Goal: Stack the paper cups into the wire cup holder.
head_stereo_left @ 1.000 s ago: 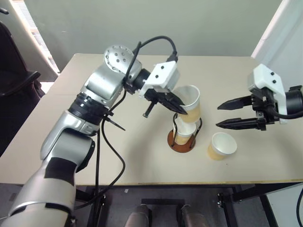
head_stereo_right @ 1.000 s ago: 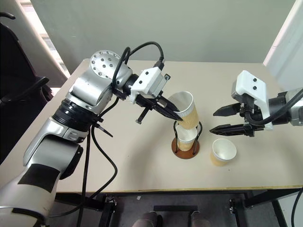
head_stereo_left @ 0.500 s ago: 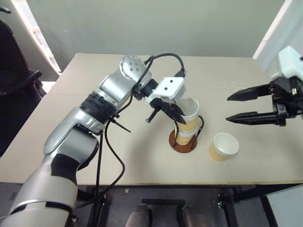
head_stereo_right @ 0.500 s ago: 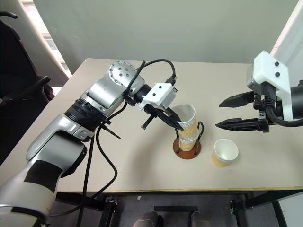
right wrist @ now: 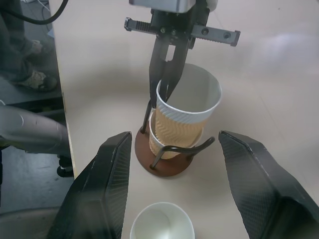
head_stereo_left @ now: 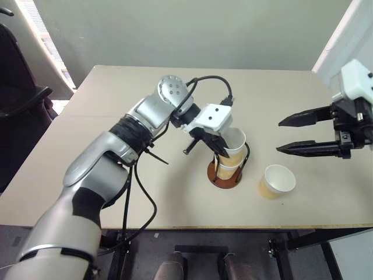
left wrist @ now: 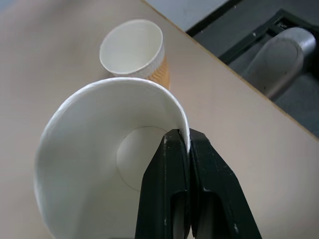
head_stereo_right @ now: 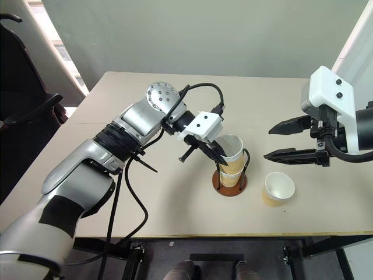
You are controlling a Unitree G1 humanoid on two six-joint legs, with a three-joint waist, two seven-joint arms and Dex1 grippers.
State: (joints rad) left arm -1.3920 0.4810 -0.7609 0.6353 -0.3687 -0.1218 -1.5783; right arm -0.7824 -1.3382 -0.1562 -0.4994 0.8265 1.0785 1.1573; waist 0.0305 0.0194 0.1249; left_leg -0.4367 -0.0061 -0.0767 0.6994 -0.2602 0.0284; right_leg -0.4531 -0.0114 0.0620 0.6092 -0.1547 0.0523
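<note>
Beige surface [head_stereo_left: 87,157] across the frame. Left gripper [head_stereo_left: 220,149] at centre, jaws pinched shut on the rim of a paper cup [head_stereo_left: 234,143], partly nested in a second cup [right wrist: 160,144] seated in the wire holder [head_stereo_left: 224,176] just below centre. Right gripper [head_stereo_left: 291,135] at the right edge, jaws wide apart, empty, hovering above the third cup [head_stereo_left: 276,180] standing loose at lower right.

Risks, as a judgement: held cup leaning toward the left gripper, so possibly wedged crooked in the lower cup or caught on a wire loop; holder likely dragged or tipped if pushed sideways; thin rim crushed by the pinch.

Against a second ago: held cup lower and nearer upright, no longer tilted high above the holder; right gripper pulled back toward the right edge.
</note>
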